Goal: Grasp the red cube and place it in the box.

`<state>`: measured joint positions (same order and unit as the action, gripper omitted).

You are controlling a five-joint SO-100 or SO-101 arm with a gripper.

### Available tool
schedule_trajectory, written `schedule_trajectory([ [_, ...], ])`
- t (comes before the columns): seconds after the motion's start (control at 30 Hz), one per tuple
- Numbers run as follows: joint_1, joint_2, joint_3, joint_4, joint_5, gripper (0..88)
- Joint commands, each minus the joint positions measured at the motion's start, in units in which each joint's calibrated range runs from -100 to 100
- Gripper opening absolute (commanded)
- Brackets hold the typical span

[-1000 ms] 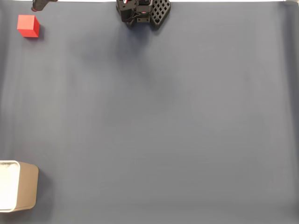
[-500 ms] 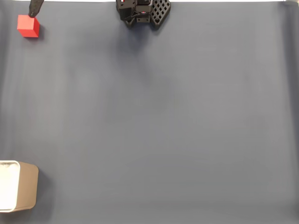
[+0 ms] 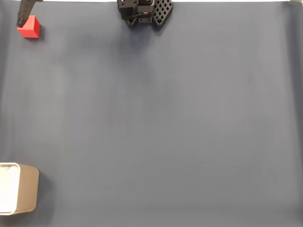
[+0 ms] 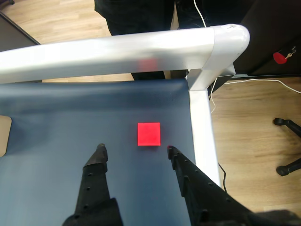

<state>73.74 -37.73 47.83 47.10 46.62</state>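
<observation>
In the fixed view the box (image 3: pixel 21 194) is cut by the left edge, so its left part is out of frame. One black fingertip (image 3: pixel 23 13) enters from the far edge beside the red cube (image 3: pixel 29 27) and covers the cube's far left corner. The arm's base (image 3: pixel 144 12) is cropped at the far edge. In the wrist view the gripper (image 4: pixel 135 150) runs off the near edge.

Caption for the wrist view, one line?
Open gripper poised just short of the red cube on the blue mat, near the table's metal corner rail.
</observation>
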Motion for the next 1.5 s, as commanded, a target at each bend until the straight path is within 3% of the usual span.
schedule_trajectory([
  [0.0, 0.41, 1.16, -0.84, -3.82, 0.39, 32.3],
  [0.57, 3.25, 4.72, 12.21, -18.65, 2.69, 33.3],
  [1.47, 2.33, 8.36, 16.95, -23.74, 2.78, 33.8],
])
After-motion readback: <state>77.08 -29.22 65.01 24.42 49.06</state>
